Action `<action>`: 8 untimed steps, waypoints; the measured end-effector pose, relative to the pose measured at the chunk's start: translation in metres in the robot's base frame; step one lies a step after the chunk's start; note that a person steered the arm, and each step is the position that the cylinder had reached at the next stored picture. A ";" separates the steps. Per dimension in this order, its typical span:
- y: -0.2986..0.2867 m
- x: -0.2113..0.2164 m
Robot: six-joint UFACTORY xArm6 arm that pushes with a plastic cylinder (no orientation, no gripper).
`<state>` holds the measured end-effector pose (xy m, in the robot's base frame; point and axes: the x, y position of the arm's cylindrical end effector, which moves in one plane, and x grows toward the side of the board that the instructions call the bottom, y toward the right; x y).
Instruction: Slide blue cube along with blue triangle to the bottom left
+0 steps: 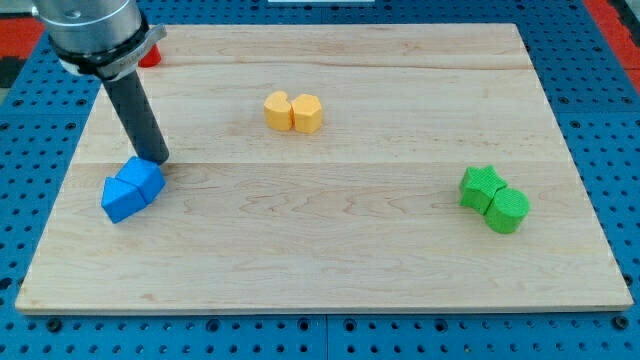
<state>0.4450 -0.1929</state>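
The blue cube (pixel 145 178) and the blue triangle (pixel 120 198) lie touching each other near the view's left edge of the wooden board (pixel 330 260), a little below mid-height. My tip (pixel 159 160) stands at the cube's upper right side, touching or nearly touching it. The dark rod rises from there toward the view's top left.
Two yellow blocks (pixel 293 111) sit together at the upper middle. A green star-shaped block (pixel 480 187) and a green cylinder (pixel 507 209) touch at the right. A red block (pixel 150 55) is partly hidden behind the arm at the top left corner.
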 end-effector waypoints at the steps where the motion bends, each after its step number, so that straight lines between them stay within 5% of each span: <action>1: 0.000 0.014; 8: -0.045 0.048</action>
